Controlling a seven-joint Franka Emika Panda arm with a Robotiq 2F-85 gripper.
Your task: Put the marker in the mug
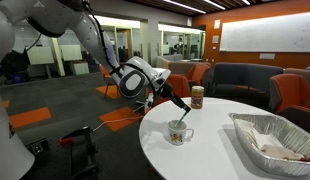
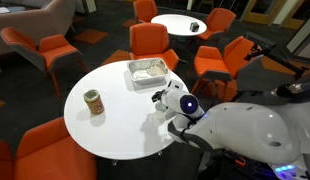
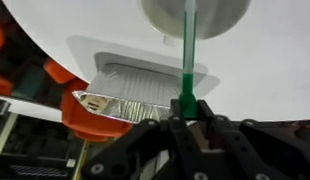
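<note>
The end effector (image 3: 185,108) is pinching the near end of the green marker (image 3: 186,55). The marker's far end seems already inside the white mug (image 3: 195,14) on the desk (image 3: 55,30). Farther right lies a foil tray (image 3: 145,88), and behind the mug stands a brown jar (image 1: 197,96).

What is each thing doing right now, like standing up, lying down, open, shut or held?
marker: held, its far end at the mug's mouth.
mug: upright on the table, top open.
fingers: shut on the marker.
jar: standing upright; lid too small to tell.
foil tray: lying flat, uncovered.
</note>
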